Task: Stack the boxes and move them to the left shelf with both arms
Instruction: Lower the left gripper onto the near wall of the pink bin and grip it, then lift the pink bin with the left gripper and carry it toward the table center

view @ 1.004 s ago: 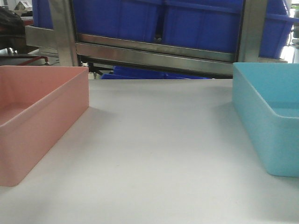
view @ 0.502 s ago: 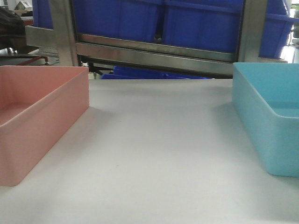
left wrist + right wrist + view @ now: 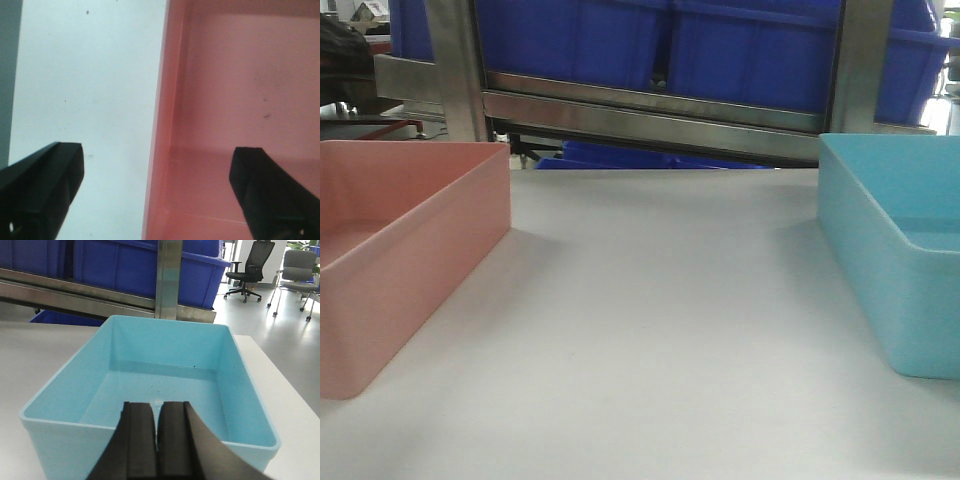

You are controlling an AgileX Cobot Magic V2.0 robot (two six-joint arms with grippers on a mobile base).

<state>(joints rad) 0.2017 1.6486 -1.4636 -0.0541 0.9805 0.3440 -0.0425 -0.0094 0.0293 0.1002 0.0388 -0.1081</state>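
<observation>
The salmon-pink box [image 3: 410, 240] stands on the white table at the left, and the sky-blue box [image 3: 890, 270] at the right, both empty. In the left wrist view my left gripper [image 3: 157, 157] is open and straddles the pink box's [image 3: 225, 100] left wall: one finger [image 3: 45, 185] over the table, the other [image 3: 265, 195] over the box's inside. In the right wrist view my right gripper [image 3: 156, 407] is shut, with nothing seen between its fingers, and sits at the near wall of the blue box [image 3: 165, 370]. The left shelf is out of view.
A white tabletop [image 3: 660, 300] spans between the two boxes. Behind it a steel-framed rack [image 3: 650, 110] carries dark blue storage bins [image 3: 620, 40]. Office chairs [image 3: 250, 265] stand on the floor beyond the table's right edge.
</observation>
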